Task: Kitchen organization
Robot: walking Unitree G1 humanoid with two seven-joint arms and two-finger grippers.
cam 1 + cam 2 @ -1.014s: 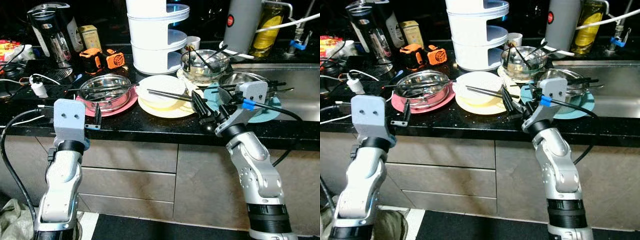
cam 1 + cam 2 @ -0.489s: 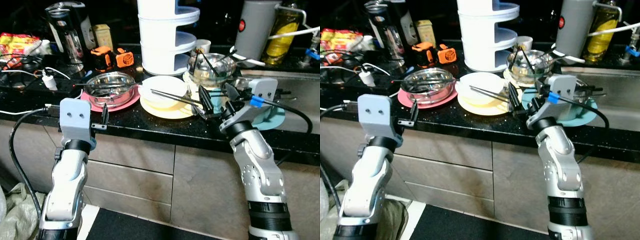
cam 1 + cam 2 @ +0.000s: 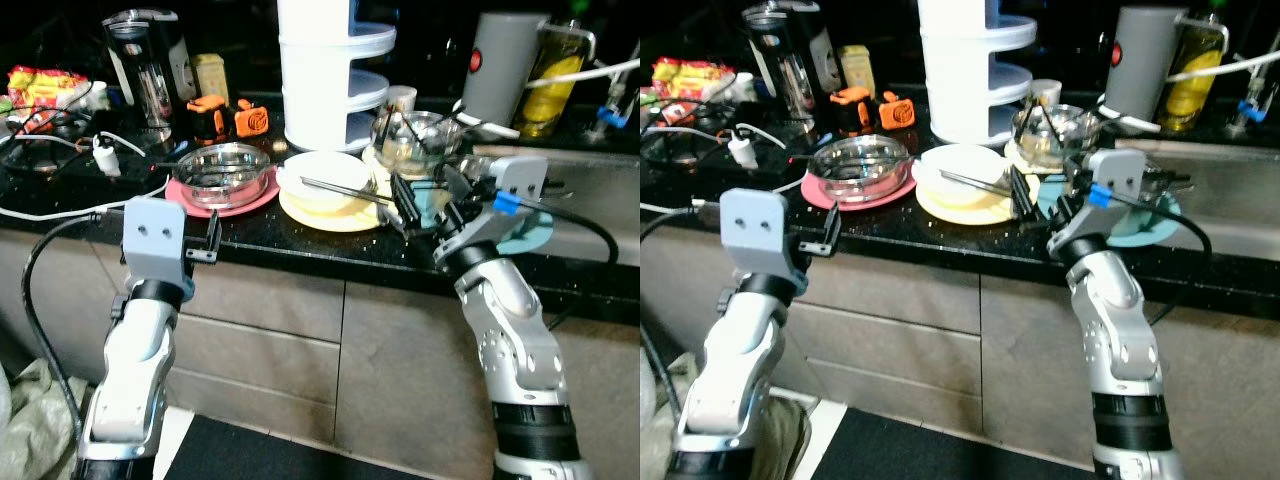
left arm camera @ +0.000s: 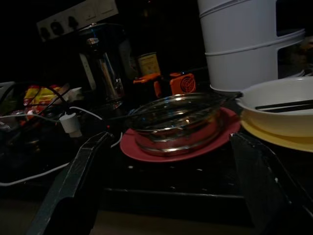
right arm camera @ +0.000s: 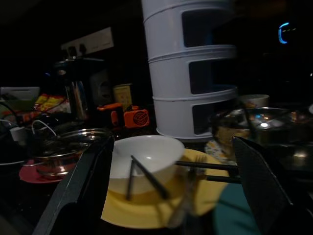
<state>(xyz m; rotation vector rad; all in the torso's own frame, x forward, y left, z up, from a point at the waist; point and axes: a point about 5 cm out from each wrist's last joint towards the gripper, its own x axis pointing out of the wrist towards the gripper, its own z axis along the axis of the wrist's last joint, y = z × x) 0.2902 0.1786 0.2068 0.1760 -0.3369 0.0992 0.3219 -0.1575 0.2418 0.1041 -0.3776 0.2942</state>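
I held my right gripper wide open and empty just beside the yellow plate, lined up on its white bowl and chopsticks; my left gripper, open too, waited near the pink plate.

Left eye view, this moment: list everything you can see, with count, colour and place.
Counter: one, black, across the frame.
Tiered rack: one, white, counter back centre.
Steel bowl: one, on a pink plate, left of centre.
White bowl: one, chopsticks across it, on a yellow plate, centre.
Glass bowl: one, holding utensils, right of the rack.
Teal plate: one, by the sink.
Kettle: one, clear and black, back left.
Charger: one, white, far left.
Left end effector: open, at the counter edge.
Right end effector: open, over the counter by the yellow plate.
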